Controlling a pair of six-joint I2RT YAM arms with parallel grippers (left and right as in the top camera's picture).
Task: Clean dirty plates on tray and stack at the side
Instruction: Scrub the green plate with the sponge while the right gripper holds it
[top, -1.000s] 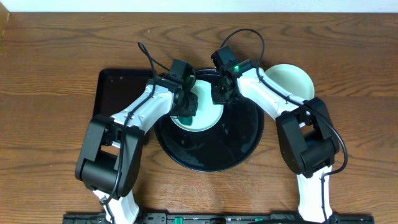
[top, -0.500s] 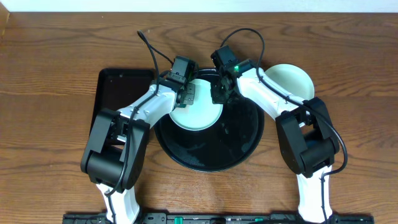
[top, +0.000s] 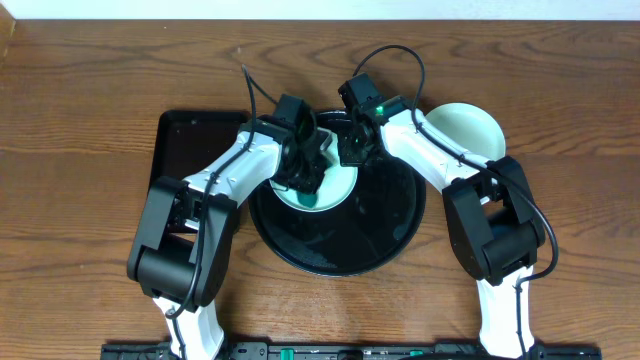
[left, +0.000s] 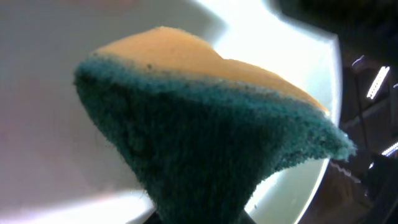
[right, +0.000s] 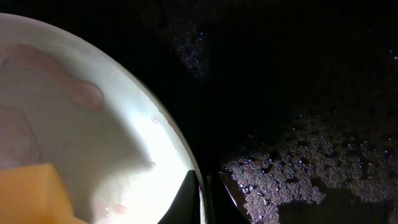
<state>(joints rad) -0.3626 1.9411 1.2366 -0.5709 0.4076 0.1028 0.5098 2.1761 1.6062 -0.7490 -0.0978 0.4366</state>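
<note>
A pale mint plate (top: 338, 190) lies on the far left part of the round black tray (top: 385, 235). My left gripper (top: 305, 168) is shut on a green and yellow sponge (left: 211, 143), whose yellow face presses on the plate (left: 50, 149). My right gripper (top: 352, 152) is shut on the plate's right rim; the rim (right: 177, 149) runs between its fingers (right: 189, 199). Pink sauce smears (right: 81, 93) show on the plate, with the sponge's yellow corner (right: 31, 193) beside them. A second pale plate (top: 468, 128) sits on the table right of the tray.
A rectangular black tray (top: 190, 150) lies on the wooden table left of the round tray, partly under my left arm. Wet droplets (right: 298, 168) speckle the round tray's surface beside the plate.
My left gripper swept the sponge toward the plate's far left rim, then back onto its middle. The right gripper and the plate have stayed put.
</note>
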